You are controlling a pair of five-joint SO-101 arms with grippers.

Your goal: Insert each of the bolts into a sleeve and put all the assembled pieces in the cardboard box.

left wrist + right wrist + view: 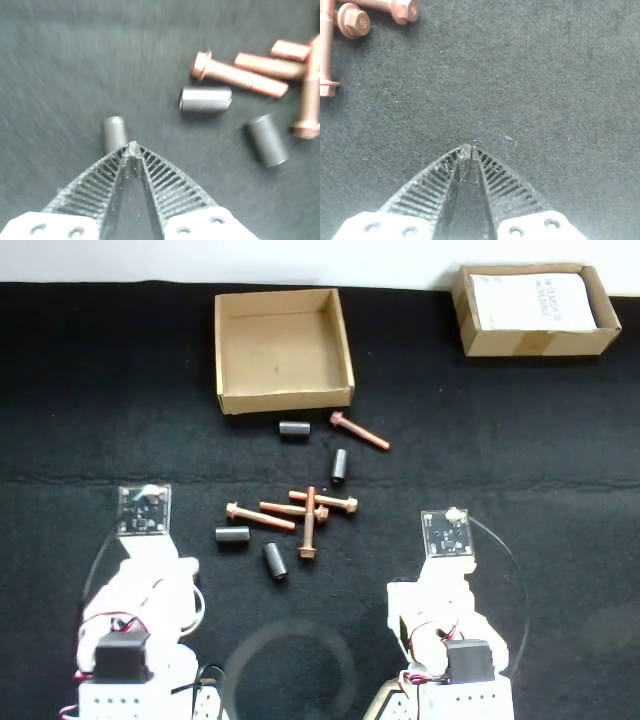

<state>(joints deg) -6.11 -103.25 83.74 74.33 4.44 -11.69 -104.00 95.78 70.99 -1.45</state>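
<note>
The black tabletop (560, 460) carries an open cardboard box (285, 398) at the upper centre of the high view. Both arms sit along the bottom edge. The left end effector (132, 148) and the right end effector (467, 148) are each closed tip to tip, gripping nothing. Five copper bolts (300, 512) lie loose mid-frame, one of them apart, near the box. Dark sleeves (232, 536) are scattered around them. One sleeve (115, 134) lies just beyond the left tips.
</note>
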